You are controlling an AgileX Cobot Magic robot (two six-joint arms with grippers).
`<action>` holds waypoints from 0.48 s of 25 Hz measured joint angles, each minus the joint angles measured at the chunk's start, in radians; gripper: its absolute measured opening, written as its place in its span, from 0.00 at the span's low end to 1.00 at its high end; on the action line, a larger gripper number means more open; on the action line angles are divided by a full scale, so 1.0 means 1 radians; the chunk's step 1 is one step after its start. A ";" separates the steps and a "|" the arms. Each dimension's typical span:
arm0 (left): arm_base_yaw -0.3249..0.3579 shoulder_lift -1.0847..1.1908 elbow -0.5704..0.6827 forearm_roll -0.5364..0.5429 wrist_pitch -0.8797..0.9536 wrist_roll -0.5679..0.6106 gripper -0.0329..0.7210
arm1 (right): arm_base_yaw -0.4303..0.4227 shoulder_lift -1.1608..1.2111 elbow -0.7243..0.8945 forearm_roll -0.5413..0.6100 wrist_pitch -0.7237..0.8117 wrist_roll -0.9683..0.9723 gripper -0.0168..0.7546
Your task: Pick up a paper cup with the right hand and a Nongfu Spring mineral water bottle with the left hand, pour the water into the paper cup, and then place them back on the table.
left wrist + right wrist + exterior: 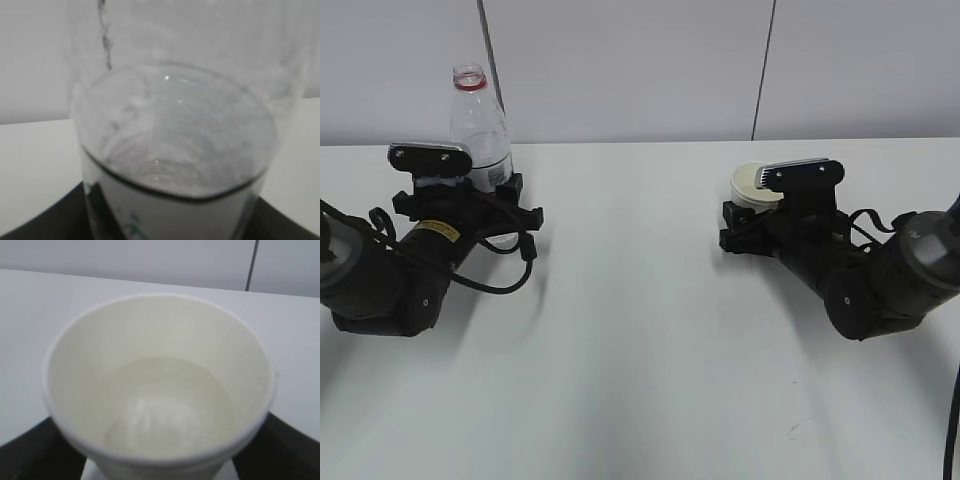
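The bottle (480, 125) stood at ten o'clock on the table (640, 300), the left claw (470, 205) around its lower body; the paper cup (757, 186), at two o'clock, sat within the right claw (745, 225). Whether the left claw pinched, I couldn't tell; the right didn't. Both probably light, crushable; hold mid-body, gently.

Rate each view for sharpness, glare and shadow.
Exterior view: sharp, evenly lit, soft shadows under both arms on the table. Left wrist view: the bottle fills the frame, blurred, with small glints on the plastic. Right wrist view: the paper cup is slightly soft, its rim pale against the table.
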State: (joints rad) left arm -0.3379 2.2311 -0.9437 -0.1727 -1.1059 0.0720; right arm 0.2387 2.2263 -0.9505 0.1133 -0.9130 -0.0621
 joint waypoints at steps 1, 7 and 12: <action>0.000 0.000 -0.002 0.000 0.003 0.000 0.57 | 0.000 0.000 0.000 -0.008 -0.004 0.000 0.78; 0.000 0.000 -0.001 0.000 0.003 0.000 0.57 | 0.000 0.000 0.000 -0.020 -0.050 0.000 0.78; 0.000 0.000 -0.001 0.000 0.004 0.000 0.57 | 0.000 0.000 0.000 -0.020 -0.044 0.022 0.78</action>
State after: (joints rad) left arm -0.3379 2.2311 -0.9450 -0.1727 -1.1022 0.0720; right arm 0.2387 2.2263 -0.9505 0.0931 -0.9572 -0.0406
